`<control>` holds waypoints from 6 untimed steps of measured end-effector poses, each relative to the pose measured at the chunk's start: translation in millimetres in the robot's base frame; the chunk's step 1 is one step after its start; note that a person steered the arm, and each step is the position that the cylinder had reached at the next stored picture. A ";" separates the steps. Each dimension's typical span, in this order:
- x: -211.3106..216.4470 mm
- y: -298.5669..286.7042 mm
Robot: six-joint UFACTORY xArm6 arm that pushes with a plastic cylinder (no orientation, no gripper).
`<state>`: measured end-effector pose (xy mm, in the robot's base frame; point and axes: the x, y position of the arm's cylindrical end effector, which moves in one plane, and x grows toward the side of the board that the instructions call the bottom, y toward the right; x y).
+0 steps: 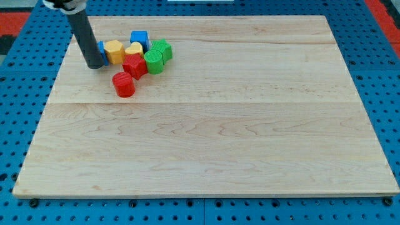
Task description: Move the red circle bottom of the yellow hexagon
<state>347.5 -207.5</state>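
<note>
Eight small blocks sat clustered at the far left of the wooden tabletop [206, 125]. We carried no pincer, only a dark rod, and my tip [95, 65] rested just left of the yellow hexagon [114, 50], over a partly hidden blue block [102, 49]. The red circle [124, 84] stood nearest of the group, just near and right of the hexagon. Beyond it sat a red block [135, 64], a yellow block [134, 49], a blue cube [139, 39] and two green blocks [154, 62] [163, 49].
</note>
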 end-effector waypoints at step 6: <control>115.6 78.9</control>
<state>463.0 -128.6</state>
